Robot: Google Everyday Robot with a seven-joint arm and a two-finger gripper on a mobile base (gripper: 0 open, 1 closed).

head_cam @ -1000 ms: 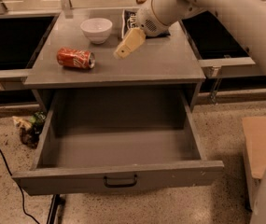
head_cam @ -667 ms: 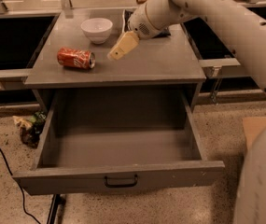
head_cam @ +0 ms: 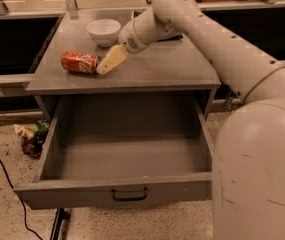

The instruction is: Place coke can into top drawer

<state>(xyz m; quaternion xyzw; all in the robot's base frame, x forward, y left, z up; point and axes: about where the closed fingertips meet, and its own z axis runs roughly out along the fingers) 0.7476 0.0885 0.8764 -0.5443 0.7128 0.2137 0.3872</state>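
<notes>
Reaching out over the flat grey table top [head_cam: 172,69] with the long white robot arm [head_cam: 207,39]. At its end, the cream-coloured gripper [head_cam: 111,60] - down low on the left part of the top, right up against the right end of the small red-orange coke can [head_cam: 79,62], or just beside it (hard to say which). Cannot tell how wide the gripper is set. Holding nothing yet, by the look of it.

Lying on its side on the left of the table top, that can, in the same spot as a second ago. Near the round white bowl [head_cam: 104,30] but apart from it, and closer to the front than the bowl.

Changed in the last second: gripper moved left and a bit nearer, away from the middle of the top, closing the gap to the can. Means a reach nearly done and, most likely, a grab next.

Below the top and pulled far out toward the near side, the wide, deep grey top drawer [head_cam: 182,190] with its small black bar handle. Nothing to see inside, so ready for the can. Not in there yet - most of the job left to do: grab, lift, bring nearer, lower in, let go.

One worry: could roll off toward the front if pushed and not gripped.
</notes>
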